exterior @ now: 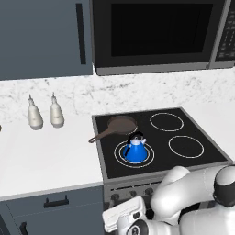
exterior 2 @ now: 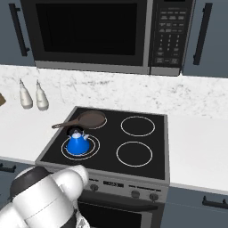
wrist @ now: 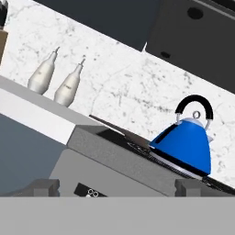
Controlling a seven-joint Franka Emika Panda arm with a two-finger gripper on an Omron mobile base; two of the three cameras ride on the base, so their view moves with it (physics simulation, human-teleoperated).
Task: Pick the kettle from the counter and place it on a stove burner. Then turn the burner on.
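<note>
You've got one kettle (exterior: 136,150), one pan (exterior: 120,126) and two bottles (exterior: 34,114) (exterior: 56,111) in front of you. The cooktop has four burners: kettle sits on one (exterior: 120,157), pan on another (exterior 2: 100,124), and two single rings (exterior: 166,121) (exterior: 186,146) are bare. Up top there's one microwave (exterior 2: 89,31), and I count three knobs (exterior 2: 136,193) along the stove front in the right base view.

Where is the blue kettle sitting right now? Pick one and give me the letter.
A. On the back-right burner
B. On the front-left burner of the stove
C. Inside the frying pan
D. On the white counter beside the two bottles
B: the kettle stands inside the double-ring burner at the front left of the stove, just in front of the frying pan and apart from the bottles on the counter.
</note>
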